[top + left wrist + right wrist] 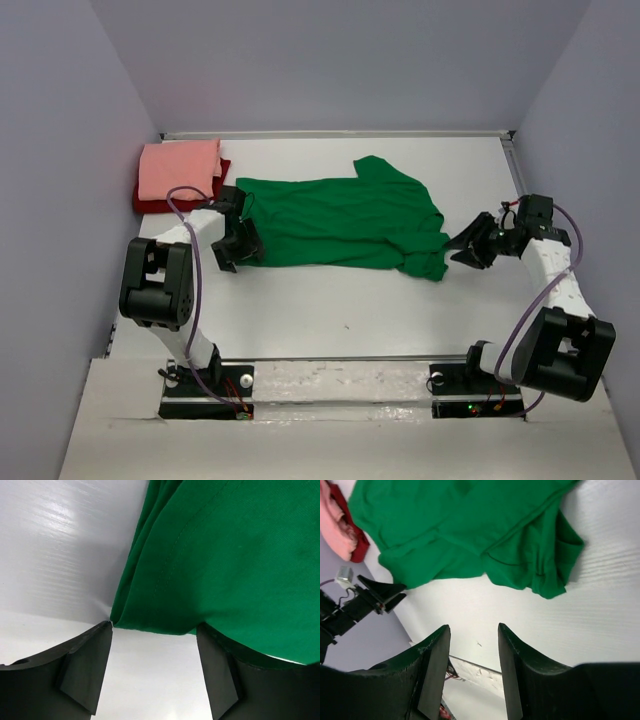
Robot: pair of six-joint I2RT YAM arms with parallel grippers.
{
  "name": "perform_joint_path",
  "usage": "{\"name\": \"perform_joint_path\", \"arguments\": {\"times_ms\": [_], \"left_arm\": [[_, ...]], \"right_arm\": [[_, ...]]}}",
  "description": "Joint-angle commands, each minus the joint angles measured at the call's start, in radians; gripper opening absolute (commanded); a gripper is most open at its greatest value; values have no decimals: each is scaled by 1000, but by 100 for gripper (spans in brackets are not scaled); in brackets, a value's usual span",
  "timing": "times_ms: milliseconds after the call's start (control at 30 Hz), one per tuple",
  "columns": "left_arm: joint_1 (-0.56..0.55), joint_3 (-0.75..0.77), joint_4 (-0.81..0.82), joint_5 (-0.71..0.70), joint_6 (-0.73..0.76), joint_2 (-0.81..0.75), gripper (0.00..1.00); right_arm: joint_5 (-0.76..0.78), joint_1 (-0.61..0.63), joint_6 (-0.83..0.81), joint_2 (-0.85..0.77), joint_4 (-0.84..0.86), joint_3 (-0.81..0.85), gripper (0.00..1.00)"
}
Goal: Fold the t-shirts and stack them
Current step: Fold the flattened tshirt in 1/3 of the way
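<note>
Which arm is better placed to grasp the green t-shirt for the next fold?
Probably left. The left gripper has its open fingers either side of the green t-shirt's hem corner. The right gripper sits beside the sleeve, off the cloth, over bare table.

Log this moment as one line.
shirt: green t-shirt spread out | left gripper: open, straddling its hem corner | right gripper: open, empty, beside sleeve | stack: salmon-pink t-shirt on dark red t-shirt

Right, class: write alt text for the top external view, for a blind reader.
A green t-shirt lies spread on a table, left tool at one end, right tool at the other. A folded pink t-shirt tops a dark red one, far left.
</note>
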Motion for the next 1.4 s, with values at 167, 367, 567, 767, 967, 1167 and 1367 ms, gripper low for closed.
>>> {"name": "perform_joint_path", "arguments": {"times_ms": [167,367,567,767,967,1167,1367], "left_arm": [[1,31,6,3,4,-7,42],[1,34,5,17,10,-7,10],[1,27,9,34,16,-9,0],[1,45,-4,42,24,-26,0],[3,68,-21,49,31,-43,0],[3,66,-20,59,34,-54,0],[3,54,-14,68,36,-55,0]], "right_arm": [[247,36,-52,19,-15,-24,46],[603,177,-54,99,-106,106,43],[467,177,-64,137,-98,119,44],[93,177,14,134,37,13,47],[-87,177,54,180,152,-54,49],[115,177,32,139,91,-16,48],[563,221,-72,180,-92,151,47]]}}
